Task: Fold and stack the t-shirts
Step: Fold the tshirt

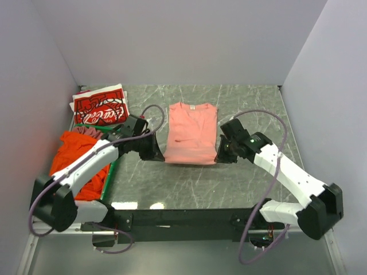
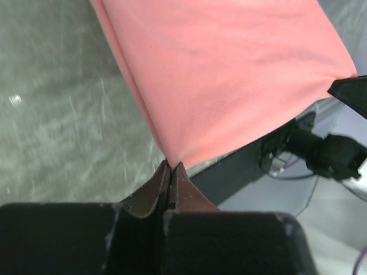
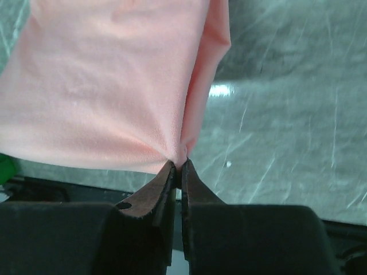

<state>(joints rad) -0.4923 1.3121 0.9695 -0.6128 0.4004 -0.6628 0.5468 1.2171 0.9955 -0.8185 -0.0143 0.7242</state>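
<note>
A salmon-pink t-shirt point(image 1: 191, 133) lies narrow and lengthwise in the middle of the table, its collar at the far end. My left gripper point(image 1: 159, 153) is shut on its near left corner point(image 2: 172, 153). My right gripper point(image 1: 220, 154) pinches the near right corner point(image 3: 179, 153), and the cloth fans out taut from both pinches. A folded red t-shirt with white Coca-Cola print point(image 1: 100, 109) lies at the far left. An orange t-shirt point(image 1: 77, 160) and a mauve t-shirt point(image 1: 87, 132) lie crumpled at the left.
A green crate point(image 1: 110, 172) holds the crumpled shirts along the left wall. Grey walls close in the marbled table point(image 1: 252, 114) on three sides. A black rail point(image 1: 189, 217) carries both arm bases at the near edge.
</note>
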